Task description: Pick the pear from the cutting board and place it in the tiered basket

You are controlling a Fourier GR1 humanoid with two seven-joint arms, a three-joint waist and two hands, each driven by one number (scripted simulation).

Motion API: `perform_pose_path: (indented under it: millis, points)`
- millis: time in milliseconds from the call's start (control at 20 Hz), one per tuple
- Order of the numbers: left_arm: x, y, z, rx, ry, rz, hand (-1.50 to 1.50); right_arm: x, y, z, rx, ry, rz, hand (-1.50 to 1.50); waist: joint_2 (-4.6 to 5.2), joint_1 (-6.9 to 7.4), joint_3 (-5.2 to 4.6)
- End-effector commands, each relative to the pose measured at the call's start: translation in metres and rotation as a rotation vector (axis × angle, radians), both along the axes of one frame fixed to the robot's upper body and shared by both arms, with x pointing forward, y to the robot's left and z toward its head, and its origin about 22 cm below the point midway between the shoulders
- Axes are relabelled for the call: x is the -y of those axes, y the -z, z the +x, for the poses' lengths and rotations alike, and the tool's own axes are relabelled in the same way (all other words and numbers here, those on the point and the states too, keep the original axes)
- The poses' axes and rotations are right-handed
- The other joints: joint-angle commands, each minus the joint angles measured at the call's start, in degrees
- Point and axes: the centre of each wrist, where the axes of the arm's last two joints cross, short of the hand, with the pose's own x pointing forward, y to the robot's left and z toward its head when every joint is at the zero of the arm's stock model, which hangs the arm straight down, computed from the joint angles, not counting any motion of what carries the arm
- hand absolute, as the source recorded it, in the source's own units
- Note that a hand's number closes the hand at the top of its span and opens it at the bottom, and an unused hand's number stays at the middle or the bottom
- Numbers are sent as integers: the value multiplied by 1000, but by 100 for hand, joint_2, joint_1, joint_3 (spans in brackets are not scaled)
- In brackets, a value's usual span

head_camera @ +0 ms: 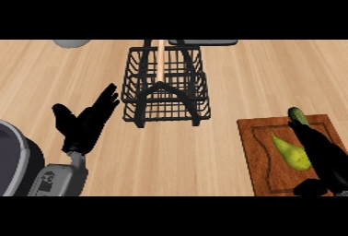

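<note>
A yellow-green pear (290,151) lies on the brown cutting board (262,161) at the lower right, its narrow end pointing up and left. My right hand (325,156) lies over the board just right of the pear, fingers straight and pointing up along the fruit, thumb low near the board's front edge; it touches or nearly touches the pear but is not curled round it. The black wire tiered basket (165,90) stands at the top centre, with a wooden post in its middle. My left hand (85,120) rests open at the left, fingers up, beside the basket.
A small dark green fruit or vegetable (297,115) sits at the board's far edge, above my right hand. A grey rounded object (72,43) shows at the top left and a dark flat item (204,42) behind the basket. Bare wooden counter (231,152) lies between basket and board.
</note>
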Motion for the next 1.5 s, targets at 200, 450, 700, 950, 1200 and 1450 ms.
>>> perform_pose_path:
  millis: [200, 450, 700, 950, 1200, 1450]
  points:
    - [-5, -12, 1, -1, -12, 13, 0, 22, 32, 16, -1, 23, 26, -150, 0, 15, 1]
    - [10, -3, -14, 3, 9, -10, 0, 25, 40, 45, -21, 26, 16, -150, 3, 48, 2]
    - [-7, -6, -9, -8, 9, 17, 0, -6, 70, 19, -74, -16, 12, -150, -2, 27, 0]
    - [5, -2, -10, 8, -8, 5, 0, 16, 61, 13, -40, -120, 110, 150, -5, 11, 2]
    - [3, 10, -16, 8, 3, -1, 0, -1, 69, 24, -33, -147, 43, 150, -1, 44, 1]
    - [-4, 15, -9, -13, 0, -3, 0, -2, 56, 11, 58, -143, 131, 150, -8, -26, -2]
